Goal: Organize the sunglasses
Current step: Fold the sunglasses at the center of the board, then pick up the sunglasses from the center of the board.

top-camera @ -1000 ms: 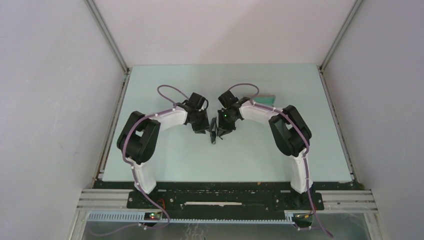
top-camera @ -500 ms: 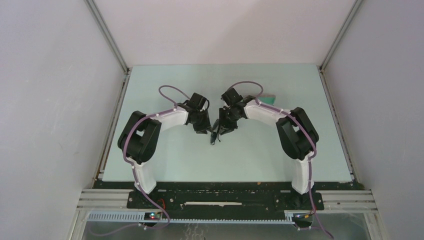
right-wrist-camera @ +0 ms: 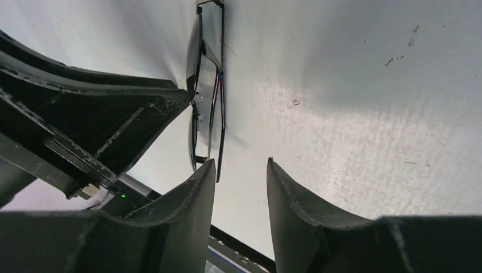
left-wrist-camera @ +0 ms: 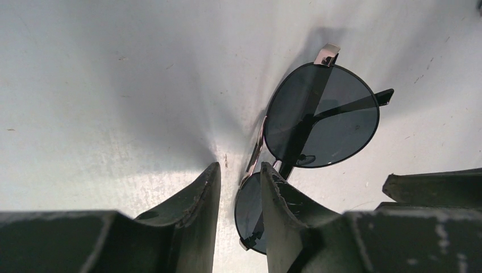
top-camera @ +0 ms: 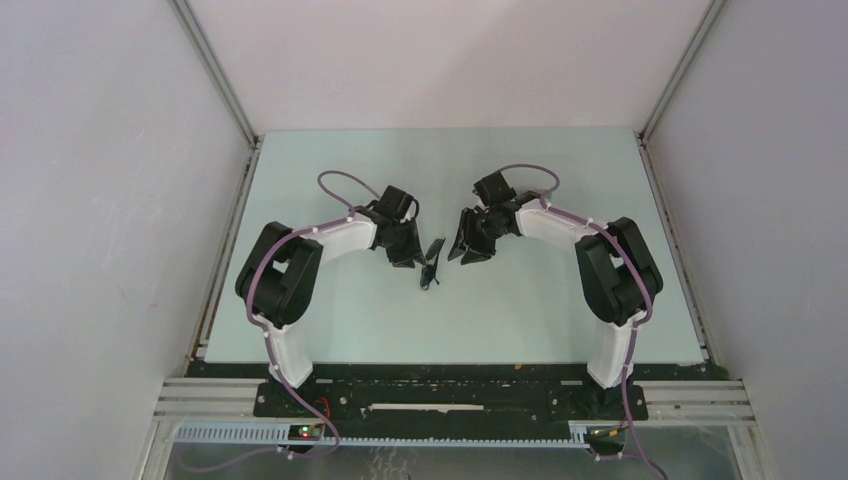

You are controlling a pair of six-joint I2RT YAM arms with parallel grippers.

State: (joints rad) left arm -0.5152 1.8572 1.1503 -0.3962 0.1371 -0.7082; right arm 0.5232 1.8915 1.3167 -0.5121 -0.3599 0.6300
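Seen from above, a pale green worktop [top-camera: 520, 320] sits inside a white-walled booth, with two white-and-black robot arms bolted at its near edge. The left arm [top-camera: 335, 235] bends in toward the middle of the worktop. The left fingers [left-wrist-camera: 199, 199] are part open at the sunglasses' bridge between the two lenses. That wrist's close view shows a narrow gap between the fingers with the metal bridge running into it, and one finger covers part of the nearer lens.

The sunglasses have a thin black wire frame, dark oval lenses and slim temple arms folded across behind the lenses. They are near the middle of the worktop, just right of the left fingers, tilted up on edge rather than lying flat. Whether their lower end touches the surface cannot be told.

Further right, the right fingers [right-wrist-camera: 187, 216] stand apart, with nothing held in the gap. They are near the sunglasses but not touching them. The right arm [top-camera: 560, 225] curves from there to its base at the right of the near edge.
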